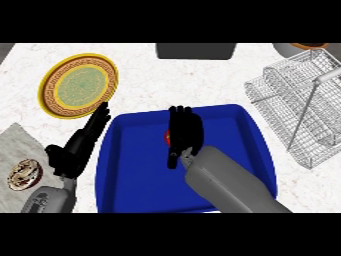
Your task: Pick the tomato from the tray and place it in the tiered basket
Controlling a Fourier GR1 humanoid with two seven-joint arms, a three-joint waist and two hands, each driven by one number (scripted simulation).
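A: Which step is this?

B: The pick, I'd say. The right hand is down over the blue tray, fingers stretched forward, and the tomato shows only as a sliver of red at the hand's left edge, in the tray's upper middle.

A: Has it got hold of it?

B: I can't tell. The fingers look straight, not curled, and they lie on or against the tomato and hide most of it. Nothing is lifted.

A: And next?

B: By my reckoning, fingers and thumb must close round the tomato, then lift and carry it right to the wire tiered basket, close beside the tray on the tabletop.

A: The other hand?

B: The left hand rests open beside the tray's left rim, fingers pointing toward the yellow plate, holding nothing
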